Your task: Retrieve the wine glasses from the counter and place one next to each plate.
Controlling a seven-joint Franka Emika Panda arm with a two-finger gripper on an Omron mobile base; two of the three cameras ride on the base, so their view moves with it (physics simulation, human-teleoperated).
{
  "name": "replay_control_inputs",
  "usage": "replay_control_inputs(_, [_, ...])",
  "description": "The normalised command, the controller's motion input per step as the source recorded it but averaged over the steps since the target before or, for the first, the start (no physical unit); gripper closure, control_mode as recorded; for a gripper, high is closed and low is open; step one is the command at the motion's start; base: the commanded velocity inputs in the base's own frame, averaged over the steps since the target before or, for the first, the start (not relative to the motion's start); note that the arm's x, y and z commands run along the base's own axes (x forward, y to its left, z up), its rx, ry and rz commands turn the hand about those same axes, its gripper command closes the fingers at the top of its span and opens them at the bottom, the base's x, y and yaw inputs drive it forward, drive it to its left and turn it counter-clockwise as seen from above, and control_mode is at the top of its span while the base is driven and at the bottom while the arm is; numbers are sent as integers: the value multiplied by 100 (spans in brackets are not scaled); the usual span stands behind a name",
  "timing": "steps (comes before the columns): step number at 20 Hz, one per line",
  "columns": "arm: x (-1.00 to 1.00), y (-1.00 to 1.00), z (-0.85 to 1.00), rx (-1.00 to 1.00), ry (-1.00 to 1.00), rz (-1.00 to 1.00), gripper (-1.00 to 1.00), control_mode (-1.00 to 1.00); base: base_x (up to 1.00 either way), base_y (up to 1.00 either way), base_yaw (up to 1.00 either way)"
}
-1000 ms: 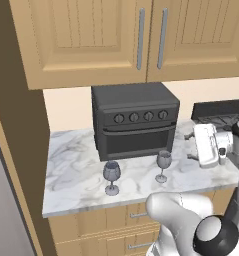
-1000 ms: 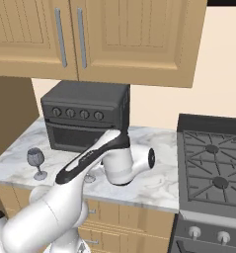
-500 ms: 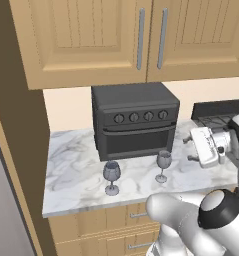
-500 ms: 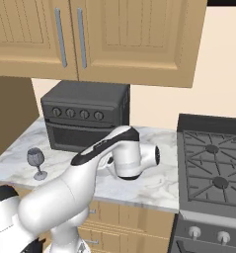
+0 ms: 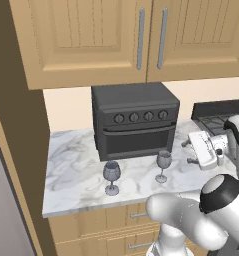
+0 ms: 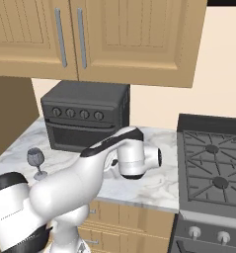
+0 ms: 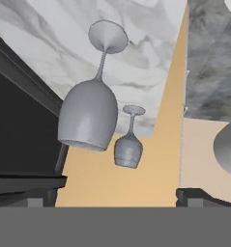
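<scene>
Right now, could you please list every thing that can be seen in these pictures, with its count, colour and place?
Stemmed translucent wine glasses: two, greyish-purple, upright on the counter, in front of the oven.
Veined marble counter: one, white and grey, on light wooden drawer cabinets.
Boxy countertop oven: one, dark grey, four knobs, at the back of the counter.
Wooden wall cabinets: light brown, metal bar handles, above the oven.
Gas stove: one, black grates, right of the counter.
End effector: one, white, hanging over the counter to the right of the glasses; jaws hard to read.
</scene>
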Motion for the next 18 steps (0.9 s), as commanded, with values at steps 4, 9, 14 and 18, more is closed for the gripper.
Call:
replay_control_inputs(4, [0, 0, -23, 0, 4, 0, -100, -100, 0, 0, 0])
replay_control_inputs(9, [2, 0, -25, 0, 4, 0, -100, -100, 0, 0, 0])
replay_control_inputs(14, [2, 0, -18, 7, 1, 0, -100, -100, 0, 0, 0])
replay_control_inputs(18, [8, 1, -25, 7, 0, 0, -100, -100, 0, 0, 0])
